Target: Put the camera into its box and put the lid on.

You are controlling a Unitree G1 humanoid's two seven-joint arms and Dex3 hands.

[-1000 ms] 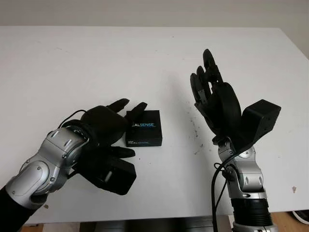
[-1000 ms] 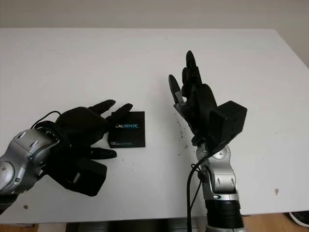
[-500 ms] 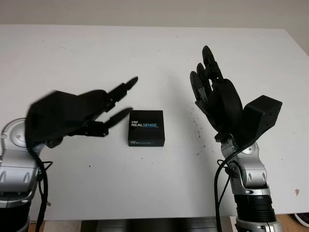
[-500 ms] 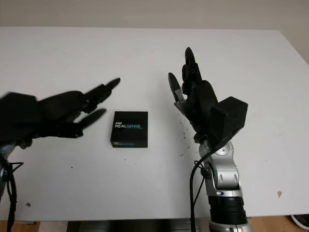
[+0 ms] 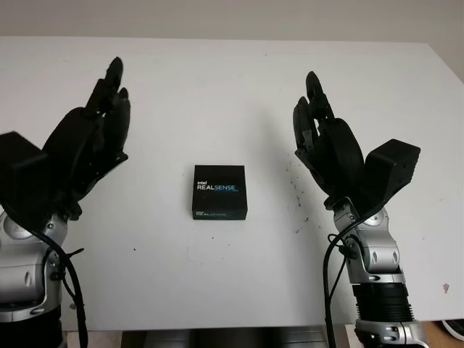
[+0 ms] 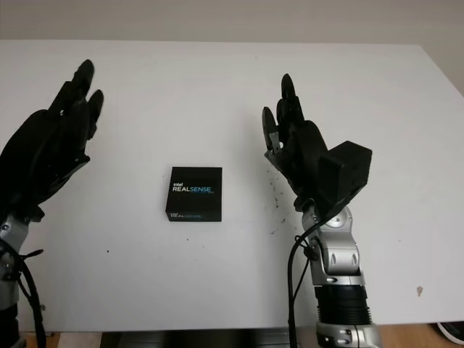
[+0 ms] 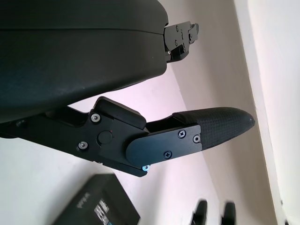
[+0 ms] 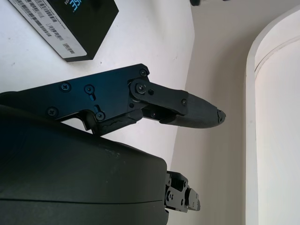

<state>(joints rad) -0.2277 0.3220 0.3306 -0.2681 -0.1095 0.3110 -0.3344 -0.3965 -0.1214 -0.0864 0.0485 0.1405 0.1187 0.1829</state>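
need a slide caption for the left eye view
Closed black box sits mid-table, with open left hand and right hand raised either side.

Matt black box point(image 5: 220, 191) — seemingly card — on a smooth white table point(image 5: 217, 80).

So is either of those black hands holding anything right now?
No. The left hand and right hand are both open, raised on either side of the closed black RealSense box on the white table.
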